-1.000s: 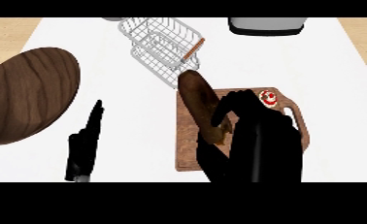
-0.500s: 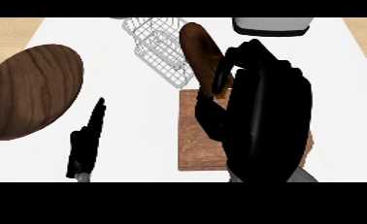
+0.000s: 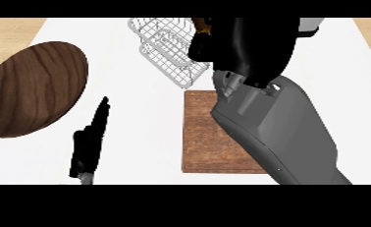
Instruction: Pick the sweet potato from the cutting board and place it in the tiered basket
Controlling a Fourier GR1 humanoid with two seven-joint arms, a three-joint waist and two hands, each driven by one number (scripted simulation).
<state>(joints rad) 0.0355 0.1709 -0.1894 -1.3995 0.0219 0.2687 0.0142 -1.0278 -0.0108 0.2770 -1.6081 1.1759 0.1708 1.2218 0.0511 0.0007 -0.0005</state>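
While right hand hovers upper centre beside tiered basket, fingers curl round sweet potato, mostly hidden | visible part of cutting board bare | left hand lower left, fingers straight | risk: releasing off-centre, potato strikes wire rim, rolls onto counter

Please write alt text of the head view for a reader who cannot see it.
The right hand, curled round the mostly hidden sweet potato, is beside the wire tiered basket, above the cutting board. The left hand rests open at lower left, near a round wooden board.
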